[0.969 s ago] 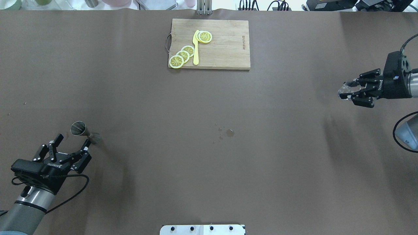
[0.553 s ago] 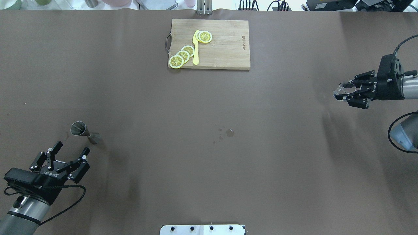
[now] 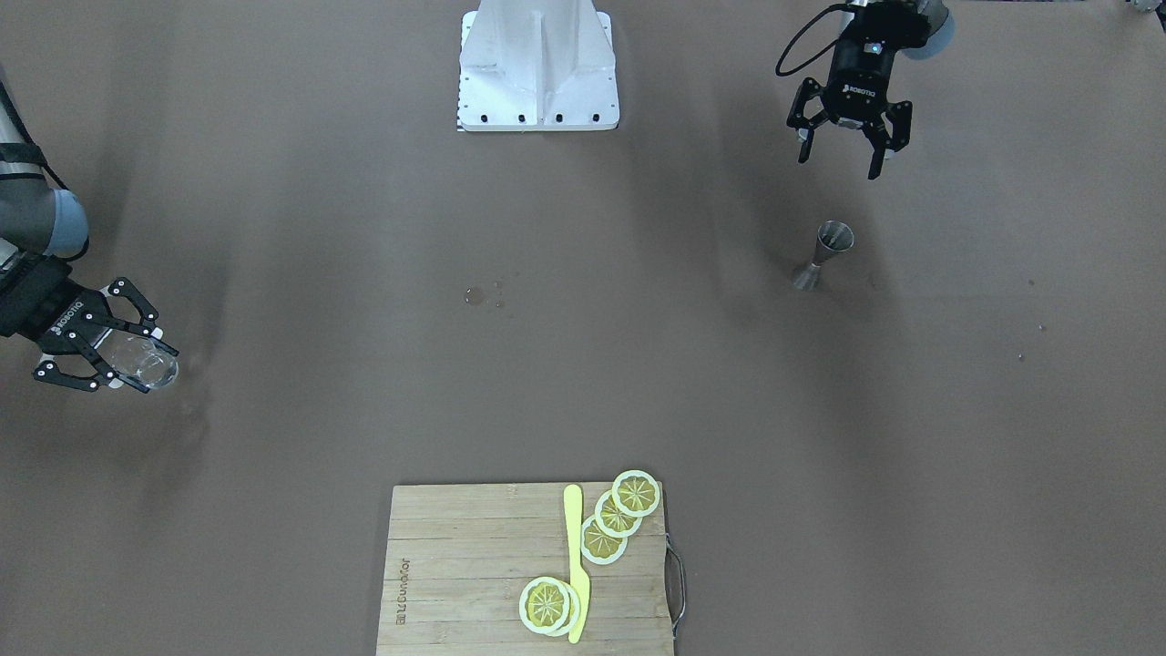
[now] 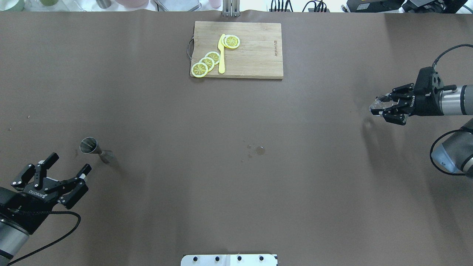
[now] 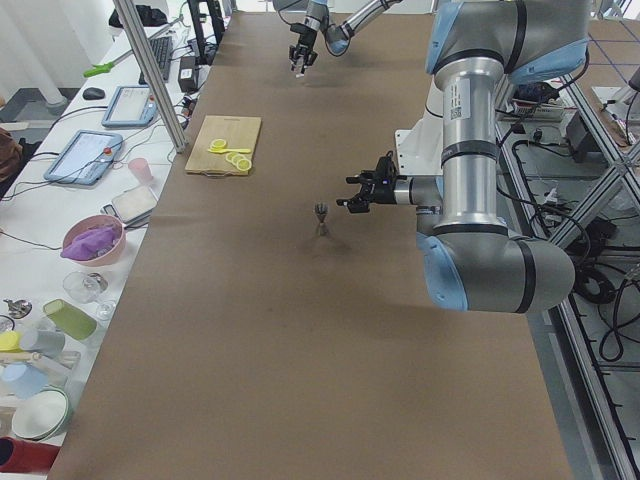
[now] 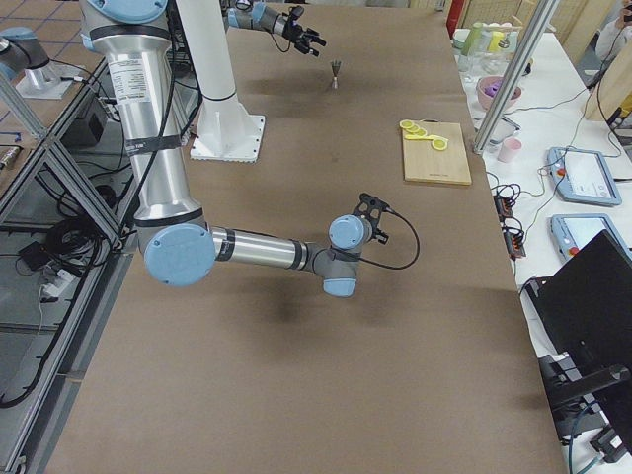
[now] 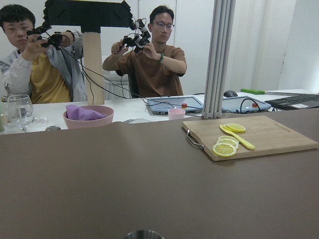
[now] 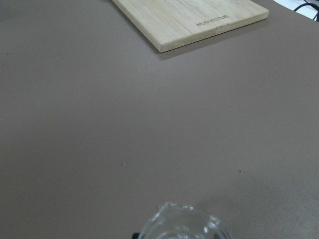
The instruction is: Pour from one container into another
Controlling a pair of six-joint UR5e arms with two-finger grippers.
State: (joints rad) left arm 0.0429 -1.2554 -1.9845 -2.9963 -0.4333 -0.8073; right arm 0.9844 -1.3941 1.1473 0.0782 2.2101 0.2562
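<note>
Far left first: my left fingers are spread wide and hold nothing, hovering over the table just on my side of the steel jigger. The jigger stands upright on its smaller cone, open mouth up, with nothing touching it. From the left wrist I catch only a sliver of its rim at the bottom edge. Moving across, there's a little cluster of droplets on the table mid-way. Beyond that, at the far edge, sits the cutting board with lemon slices and a yellow knife, none of it in my line. Now the far right: my right fingers are clamped on the glass cup, which is lifted off the table, well apart from the jigger. Whether there's liquid inside I can't tell; it's clear glass and small. So I judge this as the put-down step, with the pour itself already over. Next I need to lower the cup to the table close by. Then comes opening my right fingers to let it go. The jigger looks tippy, so my left fingers should stay clear of it.
</note>
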